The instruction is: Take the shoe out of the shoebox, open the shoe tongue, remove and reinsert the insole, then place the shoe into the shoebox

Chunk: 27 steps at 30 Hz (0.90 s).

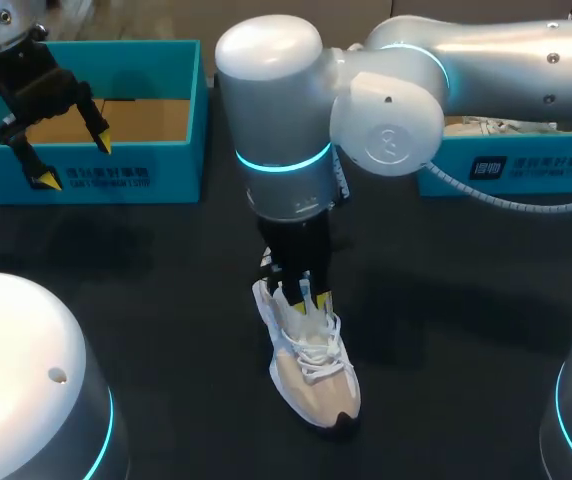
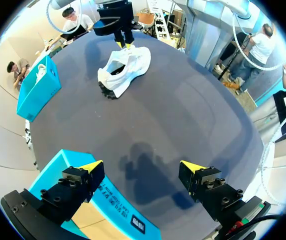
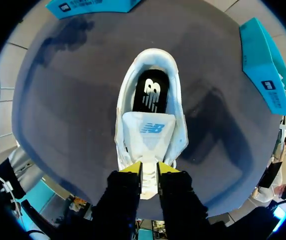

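1. Right claw: clenched on the tongue, with the yellow tips close together and white material pinched between them. Its arm enters from the right of the frame and reaches to centre.
2. Shoe: white and beige, standing on its sole at lower centre of the frame, outside both boxes, with its toe end toward the lower right.
3. Insole: black, lying flat in the heel, exposed ahead of the claw past the drawn-back tongue.
4. Step in hand, as judged: opening the tongue. Insole removal has not yet begun.
5. Next move, as judged: the tongue must be held clear of the opening while a claw pinches the insole's heel edge and peels it up. The shoe looks light and may lift or skid unless pinned.
6. Left claw: released, holding nothing, hovering over the front wall of the shoebox at upper left of the frame. The box's brown floor is showing.
7. Second teal box: upper right of the frame, partly behind the right arm, with something white inside that cannot be identified.
8. Counter: dark and matte, carrying every item above.
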{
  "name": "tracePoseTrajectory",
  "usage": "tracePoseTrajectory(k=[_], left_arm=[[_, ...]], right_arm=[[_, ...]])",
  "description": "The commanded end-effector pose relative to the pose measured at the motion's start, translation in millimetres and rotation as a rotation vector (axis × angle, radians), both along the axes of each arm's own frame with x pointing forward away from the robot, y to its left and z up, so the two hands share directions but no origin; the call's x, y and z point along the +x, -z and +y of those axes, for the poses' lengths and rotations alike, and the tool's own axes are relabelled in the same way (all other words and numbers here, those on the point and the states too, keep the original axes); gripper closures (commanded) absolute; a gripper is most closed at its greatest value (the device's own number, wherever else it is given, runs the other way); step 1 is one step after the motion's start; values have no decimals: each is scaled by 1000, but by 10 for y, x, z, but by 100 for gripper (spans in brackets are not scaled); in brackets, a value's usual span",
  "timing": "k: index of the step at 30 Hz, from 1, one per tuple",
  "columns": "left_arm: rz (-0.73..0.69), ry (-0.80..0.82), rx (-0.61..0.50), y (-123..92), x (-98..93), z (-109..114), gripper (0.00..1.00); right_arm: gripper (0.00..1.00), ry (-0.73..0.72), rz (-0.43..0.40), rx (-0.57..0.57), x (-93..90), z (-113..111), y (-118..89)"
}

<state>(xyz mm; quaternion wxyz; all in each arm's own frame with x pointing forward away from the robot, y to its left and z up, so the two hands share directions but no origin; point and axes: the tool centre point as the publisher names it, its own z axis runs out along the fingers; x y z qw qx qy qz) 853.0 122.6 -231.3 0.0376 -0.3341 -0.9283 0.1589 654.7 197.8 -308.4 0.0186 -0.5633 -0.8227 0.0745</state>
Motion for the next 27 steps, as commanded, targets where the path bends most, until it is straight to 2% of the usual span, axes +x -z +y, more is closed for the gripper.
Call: tracePoseTrajectory(k=[1,12,14,18,21,27], left_arm=[[0,1,1,-2,0,0,0],[0,1,1,-2,0,0,0],[0,1,1,-2,0,0,0],[0,1,1,-2,0,0,0],[0,1,1,-2,0,0,0],[0,1,1,-2,0,0,0]], right_arm=[[88,-7,21,10,80,-43,99],[81,-74,50,76,312,5,318],[80,-74,56,72,314,3,314],[77,-72,28,38,217,-13,134],[77,-78,14,13,187,2,76],[76,-109,27,56,284,23,237]])
